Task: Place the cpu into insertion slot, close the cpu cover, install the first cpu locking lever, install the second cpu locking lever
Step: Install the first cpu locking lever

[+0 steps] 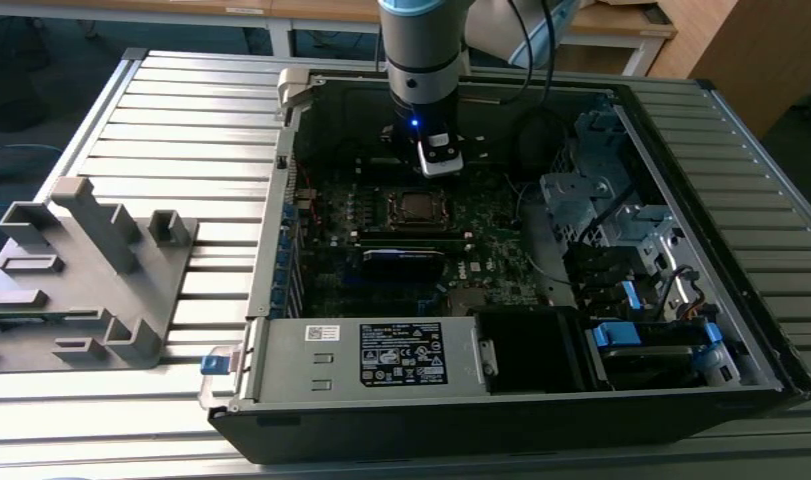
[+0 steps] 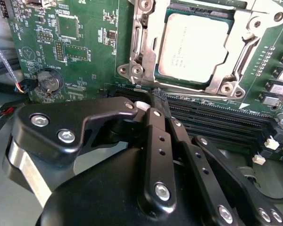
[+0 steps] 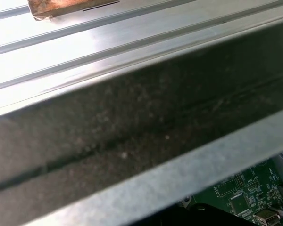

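The cpu [image 2: 193, 42] lies flat in the insertion slot [image 2: 132, 70], its silvery top showing through the window of the cpu cover [image 2: 148, 47], which lies down around it. Thin metal lever rods [image 2: 243, 54] run along the frame's edges. My gripper [image 2: 162, 113] hovers just beside the socket, over the memory slots, shut with nothing between its fingers. In the exterior view the gripper [image 1: 439, 165] hangs inside the open computer case, slightly behind the cpu [image 1: 416, 207].
Black memory slots [image 2: 217, 117] and a coin battery [image 2: 49, 84] flank the socket. A grey white-labelled box [image 1: 378, 355] fills the case's front, and a drive cage with blue tabs [image 1: 645, 330] its right. A grey fixture [image 1: 85, 270] stands on the slatted table. The case wall [image 3: 132, 141] is close to the wrist.
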